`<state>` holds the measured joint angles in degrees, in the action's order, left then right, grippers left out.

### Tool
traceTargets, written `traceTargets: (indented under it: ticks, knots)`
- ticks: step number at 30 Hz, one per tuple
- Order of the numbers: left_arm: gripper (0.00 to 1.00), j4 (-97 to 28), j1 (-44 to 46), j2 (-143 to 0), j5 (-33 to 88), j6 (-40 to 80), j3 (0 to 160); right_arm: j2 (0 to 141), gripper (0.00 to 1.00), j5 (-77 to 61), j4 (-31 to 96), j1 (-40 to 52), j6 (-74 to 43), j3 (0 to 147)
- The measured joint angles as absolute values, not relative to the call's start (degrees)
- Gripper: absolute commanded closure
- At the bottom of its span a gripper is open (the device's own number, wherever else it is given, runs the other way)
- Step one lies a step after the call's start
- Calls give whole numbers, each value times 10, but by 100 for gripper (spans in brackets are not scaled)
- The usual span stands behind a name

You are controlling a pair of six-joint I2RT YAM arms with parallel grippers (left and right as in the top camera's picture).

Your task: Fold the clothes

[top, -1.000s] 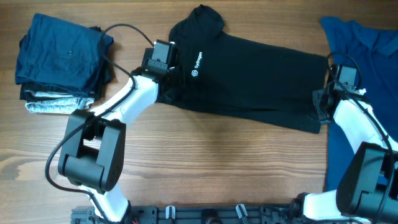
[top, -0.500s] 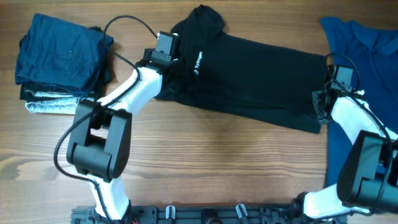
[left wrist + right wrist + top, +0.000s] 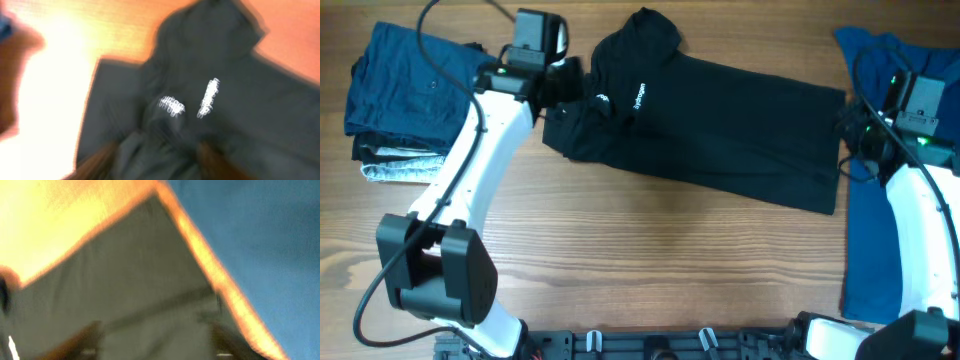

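Black shirt (image 3: 720, 130) lies flat on the table (image 3: 670, 270), slanting from collar at upper left to hem at right, logo up; blue shirt (image 3: 890, 250) sits at the right edge, its border just beside the black hem; folded stack (image 3: 415, 100) is at far left, well apart.

Left claw (image 3: 575, 90) hangs at the shoulder end, fingers spread, nothing pinched as far as the blurred wrist view lets you tell; right claw (image 3: 855, 128) is at the hem corner, fingers also spread and holding nothing.

Risks, as I judge them: the shoulder end by the left claw is rumpled, so folding now would lock in the crease; hem and blue shirt are so close that a right grasp could take both layers; both wrist views are smeared, so don't aim a pinch from them.

Versus a second ago: both claws were low on the shirt's two ends, now both have pulled back; the left arm has swung up and left; the right one has drawn back over the blue shirt; the sleeve has spread further left.
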<state>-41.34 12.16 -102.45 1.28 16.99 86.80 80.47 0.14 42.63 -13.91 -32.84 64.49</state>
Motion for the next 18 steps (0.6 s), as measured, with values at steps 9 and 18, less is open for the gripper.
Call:
traceTargets:
  ticks: [9,18]
  knots:
    - [53,-505,90,-1175,7,170,865,926,96,-77,453,-117,-258,622]
    - [13,-506,88,-1197,-3,161,864,1047,96,-81,438,-116,-222,618]
